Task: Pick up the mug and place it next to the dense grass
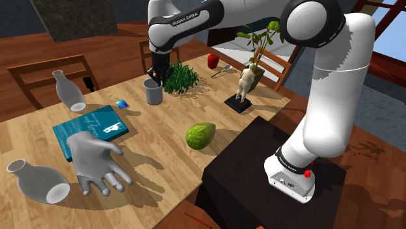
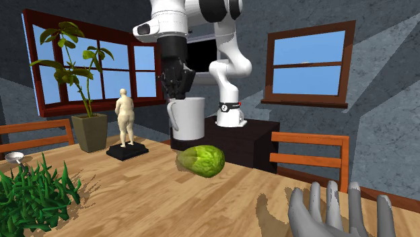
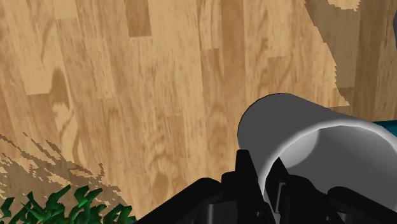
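Wrist view | mug (image 3: pixel 305 137) wall clasped in gripper (image 3: pixel 261 177) | grass (image 3: pixel 57 207) nearby

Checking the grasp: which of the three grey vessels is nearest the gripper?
The mug beside the grass; the gripper clasps its rim, while both vases sit apart.

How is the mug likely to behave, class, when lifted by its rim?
The mug looks rigid, so its wall should not flex. The pincer clasps one side of the rim, so it may tilt. Its smooth wall could slip.
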### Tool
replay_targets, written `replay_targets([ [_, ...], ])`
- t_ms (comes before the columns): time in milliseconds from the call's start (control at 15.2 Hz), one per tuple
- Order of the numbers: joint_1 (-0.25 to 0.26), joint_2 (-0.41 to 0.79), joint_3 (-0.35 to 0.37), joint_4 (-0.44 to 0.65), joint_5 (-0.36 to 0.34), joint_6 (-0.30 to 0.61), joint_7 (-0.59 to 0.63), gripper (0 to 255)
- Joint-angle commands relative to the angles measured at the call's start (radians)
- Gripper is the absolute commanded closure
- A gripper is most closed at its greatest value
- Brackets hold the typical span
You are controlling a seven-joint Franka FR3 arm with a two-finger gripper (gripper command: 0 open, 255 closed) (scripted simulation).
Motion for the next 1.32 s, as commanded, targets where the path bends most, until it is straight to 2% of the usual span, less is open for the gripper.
replay_targets([
  [0, -0.034, -0.009, -0.011, -0.01, 0.007, -0.002, -0.049, 255],
  [660, -0.183, 0.009, -0.068, 0.025, 0.031, -0.035, -0.261, 255],
  [1254, -0.314, 0.098, -0.115, 0.17, 0.046, -0.104, -0.438, 255],
])
